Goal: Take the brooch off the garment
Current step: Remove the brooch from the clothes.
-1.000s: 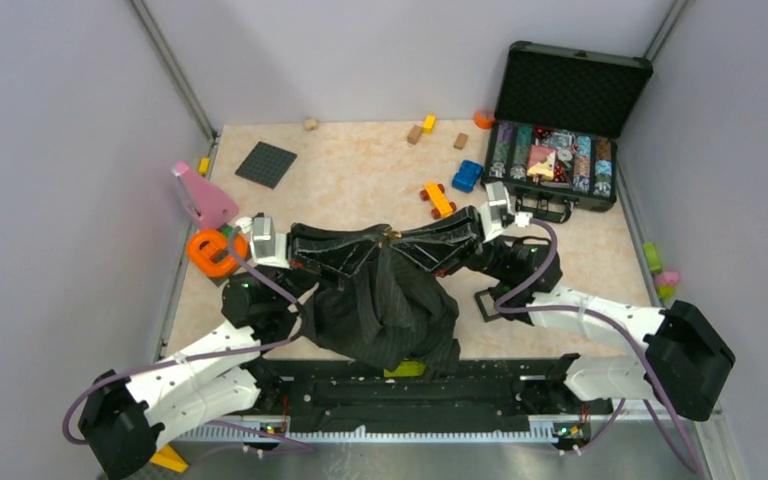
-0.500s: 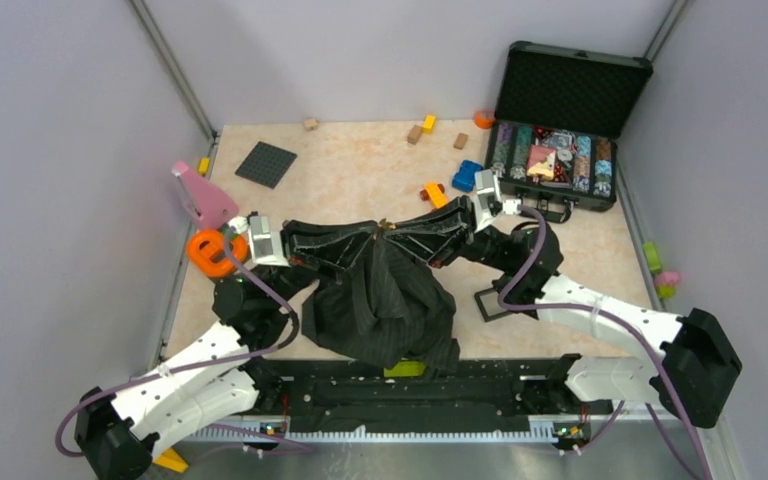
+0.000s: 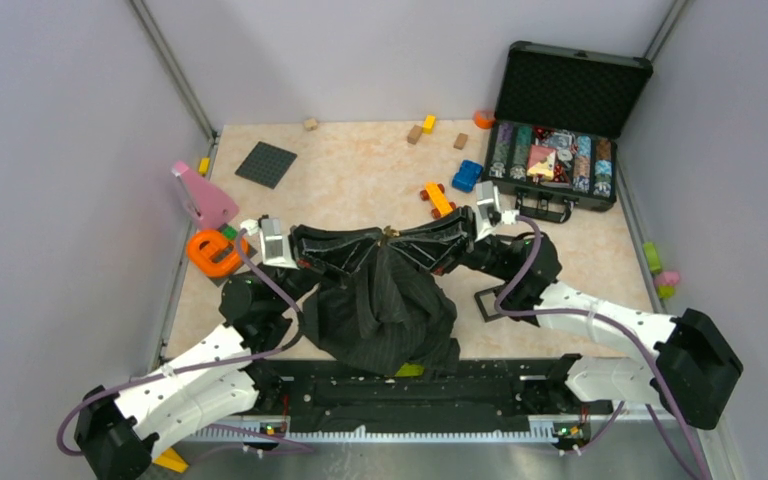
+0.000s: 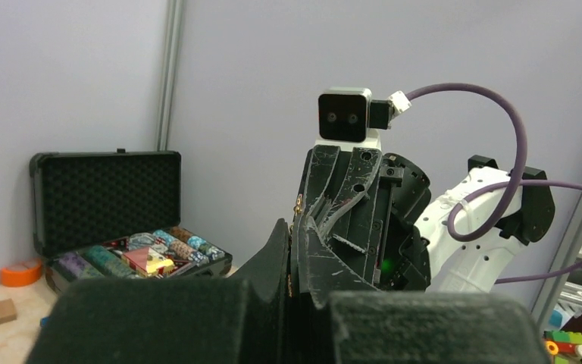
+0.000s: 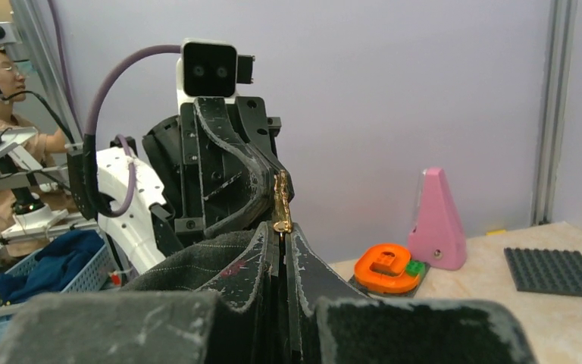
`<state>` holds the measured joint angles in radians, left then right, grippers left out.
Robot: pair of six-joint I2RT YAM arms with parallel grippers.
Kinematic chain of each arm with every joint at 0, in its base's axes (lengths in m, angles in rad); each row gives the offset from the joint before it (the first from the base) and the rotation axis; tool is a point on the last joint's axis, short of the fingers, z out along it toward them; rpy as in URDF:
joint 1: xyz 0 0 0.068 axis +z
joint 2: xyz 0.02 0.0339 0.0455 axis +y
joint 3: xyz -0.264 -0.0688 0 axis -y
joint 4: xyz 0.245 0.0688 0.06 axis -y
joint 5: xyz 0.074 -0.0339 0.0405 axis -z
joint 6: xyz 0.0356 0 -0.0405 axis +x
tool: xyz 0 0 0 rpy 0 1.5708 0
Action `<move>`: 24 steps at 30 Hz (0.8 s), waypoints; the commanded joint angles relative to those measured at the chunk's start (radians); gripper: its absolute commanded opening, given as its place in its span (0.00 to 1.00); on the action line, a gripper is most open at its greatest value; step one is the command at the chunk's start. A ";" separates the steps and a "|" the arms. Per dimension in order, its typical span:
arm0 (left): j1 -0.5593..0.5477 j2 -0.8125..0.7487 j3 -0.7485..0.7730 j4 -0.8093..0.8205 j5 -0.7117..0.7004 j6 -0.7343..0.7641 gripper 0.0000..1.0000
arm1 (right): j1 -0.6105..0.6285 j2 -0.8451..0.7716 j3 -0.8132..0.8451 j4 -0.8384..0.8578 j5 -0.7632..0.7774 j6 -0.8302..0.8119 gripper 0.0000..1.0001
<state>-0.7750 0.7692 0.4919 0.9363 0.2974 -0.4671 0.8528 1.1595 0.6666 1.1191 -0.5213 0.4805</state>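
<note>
The garment (image 3: 385, 310), a dark pinstriped shirt, hangs bunched between the two arms near the table's front. Both grippers point at each other and meet tip to tip above it. The tiny gold brooch (image 3: 390, 233) sits right at that meeting point. In the right wrist view the brooch (image 5: 281, 203) stands upright, its lower end pinched in my shut right gripper (image 5: 280, 231), with pinstriped cloth draped over one finger. In the left wrist view my left gripper (image 4: 292, 227) is shut too, with a gold sliver between its fingers and more of the brooch (image 4: 298, 203) at the tips.
An open black case (image 3: 560, 150) of poker chips stands back right. An orange toy (image 3: 438, 198) and a blue block (image 3: 467, 175) lie just beyond the grippers. An orange ring (image 3: 210, 252) and a pink piece (image 3: 200, 195) sit left, and a dark baseplate (image 3: 265, 163) lies back left.
Both wrists have drawn a little closer together, the left shifting right and the right shifting left. The tips stay joined at the brooch and the garment still hangs below.
</note>
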 commanded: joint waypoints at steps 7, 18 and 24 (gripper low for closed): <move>-0.017 -0.055 0.036 -0.347 0.056 0.035 0.60 | -0.002 -0.055 0.050 -0.195 -0.143 -0.035 0.00; 0.008 -0.155 0.026 -0.481 0.164 -0.029 0.62 | -0.083 -0.118 0.098 -0.568 -0.269 -0.091 0.00; 0.058 -0.129 0.033 -0.475 0.302 -0.095 0.62 | -0.093 -0.124 0.154 -0.743 -0.363 -0.170 0.00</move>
<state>-0.7479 0.6262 0.4973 0.4477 0.4831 -0.4995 0.7692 1.0653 0.7418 0.4942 -0.7986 0.3824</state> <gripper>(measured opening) 0.633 0.026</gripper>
